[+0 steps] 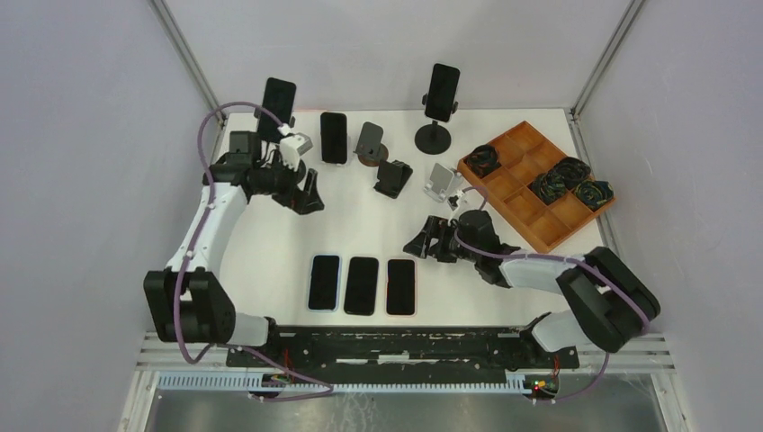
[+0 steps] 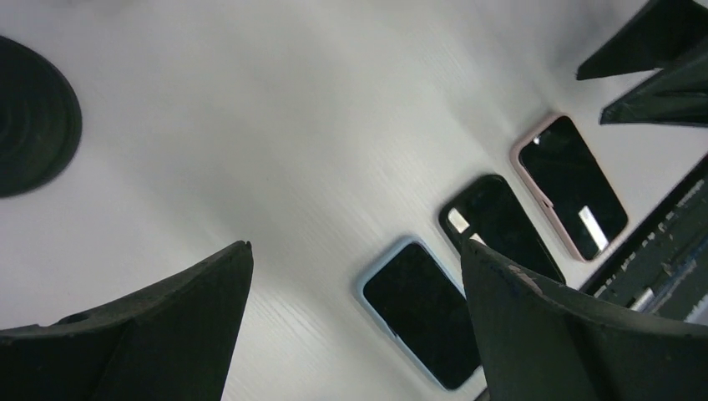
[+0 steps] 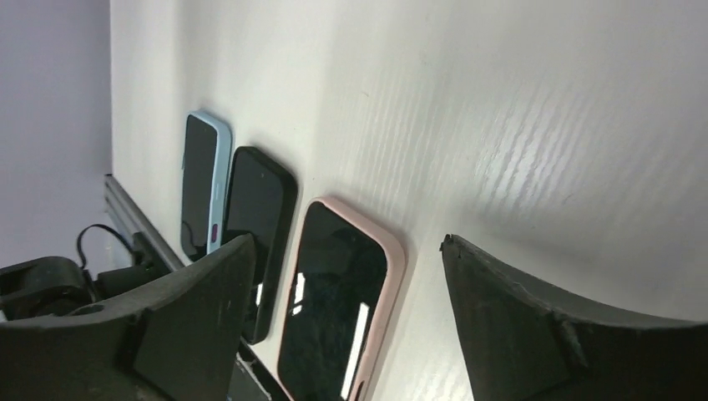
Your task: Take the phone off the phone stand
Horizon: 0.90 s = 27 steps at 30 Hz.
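Observation:
A black phone (image 1: 442,90) stands upright in a black round-base phone stand (image 1: 437,137) at the back. Another phone (image 1: 279,101) sits in a stand at the back left, behind my left arm. My left gripper (image 1: 309,198) (image 2: 355,251) hangs open over bare table, nothing between its fingers (image 2: 167,326). My right gripper (image 1: 421,241) (image 3: 346,242) is open and empty, low over the table just beyond the pink-cased phone (image 1: 401,286) (image 3: 338,301). Beside that lie a black phone (image 1: 361,284) (image 3: 259,225) and a blue-cased phone (image 1: 325,282) (image 2: 422,309), flat near the front edge.
One more phone (image 1: 334,137) is propped up at the back. Small stands (image 1: 370,144), (image 1: 393,177) and a white one (image 1: 441,180) sit mid-table. A wooden compartment tray (image 1: 526,202) with coiled cables is at the right. A dark round base (image 2: 33,117) shows in the left wrist view.

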### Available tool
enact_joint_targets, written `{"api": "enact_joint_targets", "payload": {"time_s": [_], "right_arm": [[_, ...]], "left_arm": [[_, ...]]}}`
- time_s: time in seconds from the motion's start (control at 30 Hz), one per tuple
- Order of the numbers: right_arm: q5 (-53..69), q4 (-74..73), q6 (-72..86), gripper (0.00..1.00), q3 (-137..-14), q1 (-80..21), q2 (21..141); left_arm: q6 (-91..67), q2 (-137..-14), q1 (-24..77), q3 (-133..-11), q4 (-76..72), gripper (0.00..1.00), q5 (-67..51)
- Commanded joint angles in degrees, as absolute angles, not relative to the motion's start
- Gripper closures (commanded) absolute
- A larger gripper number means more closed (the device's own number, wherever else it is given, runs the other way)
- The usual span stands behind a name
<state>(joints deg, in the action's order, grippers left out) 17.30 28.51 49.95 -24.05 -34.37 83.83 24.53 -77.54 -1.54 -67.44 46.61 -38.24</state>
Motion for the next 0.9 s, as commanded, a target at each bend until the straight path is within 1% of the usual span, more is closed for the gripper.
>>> {"api": "enact_joint_targets", "payload": {"time_s": [0.0,0.17,0.33,0.43,0.5,0.57,0.63,0.73,0.87], "right_arm": [[9.89,17.36,39.32,0.09,-28.14,-34.10,75.89],[6.67,12.44,35.27,0.07,-28.68,-34.04,68.74],[5.45,10.68,33.70,0.05,-28.65,-33.95,66.03],[5.90,10.29,32.99,0.04,-29.40,-33.89,66.09],[6.53,9.93,32.34,0.04,-30.20,-33.85,66.18],[7.56,9.93,31.60,0.04,-31.03,-33.67,66.63],[9.08,9.61,30.85,0.03,-32.06,-33.33,67.49],[11.00,9.58,30.16,0.03,-33.41,-33.22,68.65],[11.52,10.09,30.39,0.03,-33.54,-33.24,67.93]], "left_arm": [[16.56,-83.72,4.92,-75.98,36.38,0.00,-26.44],[14.55,-94.05,9.93,-88.28,33.98,0.00,-16.72],[12.99,-100.35,13.81,-92.55,28.77,0.00,-8.56],[12.37,-104.04,13.97,-98.35,32.40,0.00,-8.44],[13.41,-103.85,13.97,-102.57,39.92,0.00,-12.85],[15.48,-100.42,13.96,-102.66,43.14,0.00,-19.04],[15.60,-95.96,13.97,-99.82,41.74,0.00,-19.82],[13.51,-93.07,13.97,-96.17,36.94,0.00,-14.87],[11.09,-99.38,14.17,-98.54,35.45,0.00,-9.32]]}}
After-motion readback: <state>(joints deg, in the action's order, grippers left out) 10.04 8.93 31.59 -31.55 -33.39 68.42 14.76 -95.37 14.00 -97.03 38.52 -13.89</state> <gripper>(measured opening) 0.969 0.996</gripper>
